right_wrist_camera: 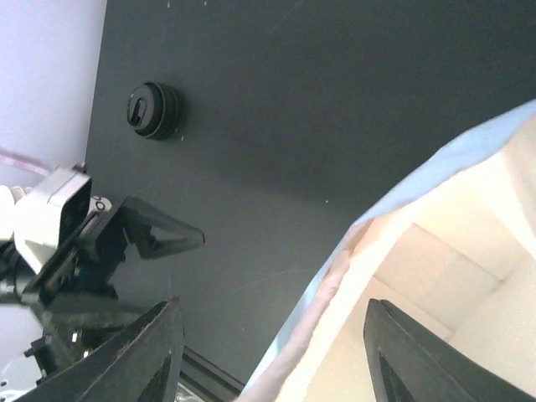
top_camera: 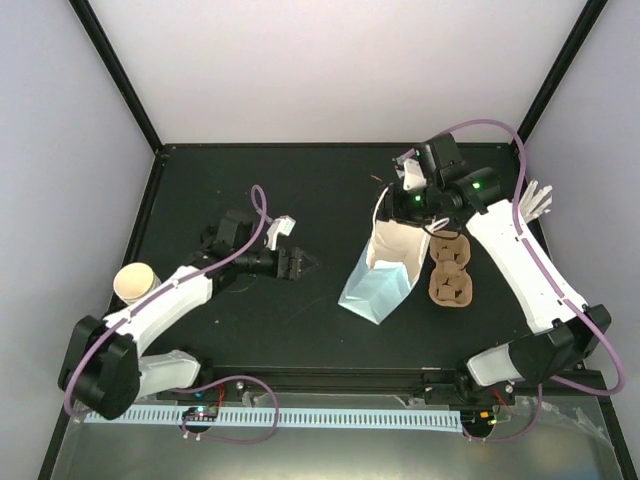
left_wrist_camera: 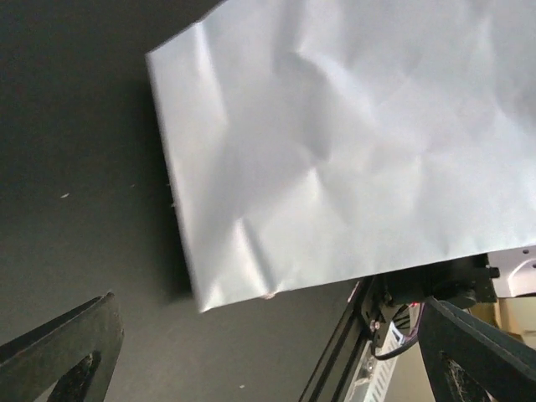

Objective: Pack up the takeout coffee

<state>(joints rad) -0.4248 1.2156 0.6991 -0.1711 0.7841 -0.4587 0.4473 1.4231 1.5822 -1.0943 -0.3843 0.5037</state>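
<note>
The left gripper [top_camera: 306,264] stood wide open and empty, the cup [top_camera: 135,283] well behind it. The right gripper [right_wrist_camera: 272,306] gaped at the mouth of the bag [top_camera: 385,272], apparently holding nothing, the carrier [top_camera: 451,273] just beside it.

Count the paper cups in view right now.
1: a cream cup at far left, beside the left arm. More may be hidden inside the blue bag.
</note>
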